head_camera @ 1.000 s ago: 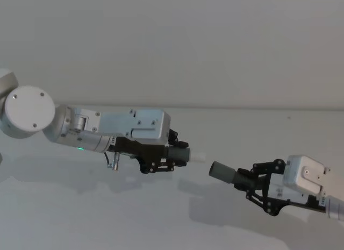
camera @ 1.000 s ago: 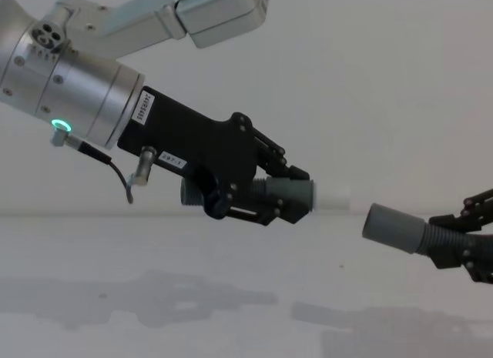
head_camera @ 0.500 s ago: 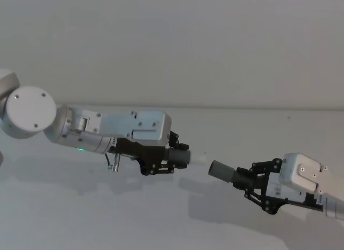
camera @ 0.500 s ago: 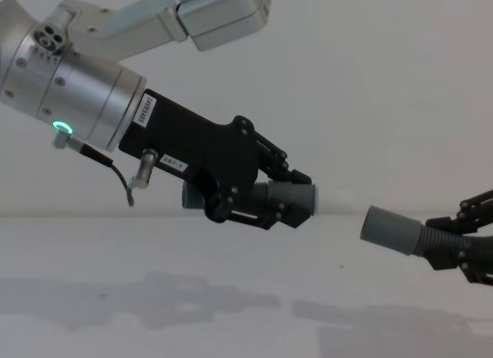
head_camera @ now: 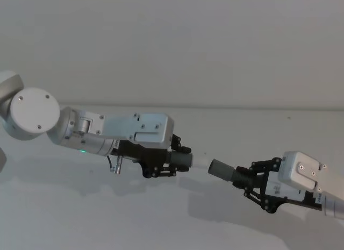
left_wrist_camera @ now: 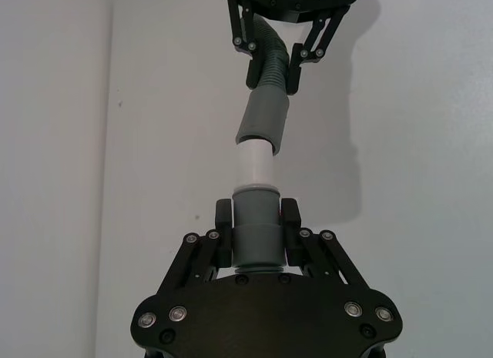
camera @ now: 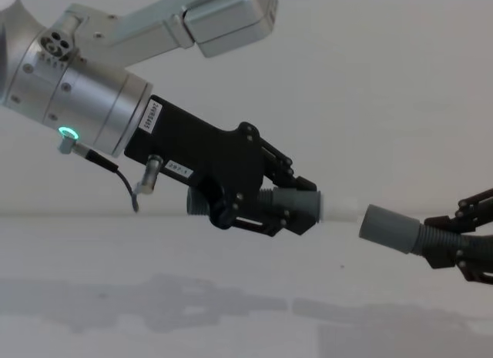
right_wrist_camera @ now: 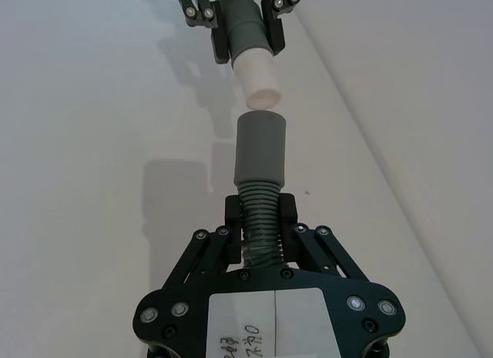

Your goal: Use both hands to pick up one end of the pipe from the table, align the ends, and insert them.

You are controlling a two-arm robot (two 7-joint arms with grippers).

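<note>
Since a second earlier, the gap had been narrowed: the white spigot tip [camera: 340, 207], clamped in the left gripper [camera: 286, 209], was nearly touching the socket [camera: 389, 229] gripped by the right gripper [head_camera: 253, 181] above the table [head_camera: 161, 218]. Axes should be matched before pushing.

The light around me is soft and even, coming from above, with no harsh glare. The plain matte white table [head_camera: 107, 218] reads pale grey, barely differing from the wall behind it. My arms throw broad, blurred grey shadows onto it, seen in the head and chest views. In my wrist views the shadows are darker and firmer-edged, lying beside the two black plastic linkage-finger grippers. A small green glowing ring [camera: 69, 132] shines on my thick silver cylindrical wrist. Focus is fairly crisp throughout; the head view looks slightly grainy.
</note>
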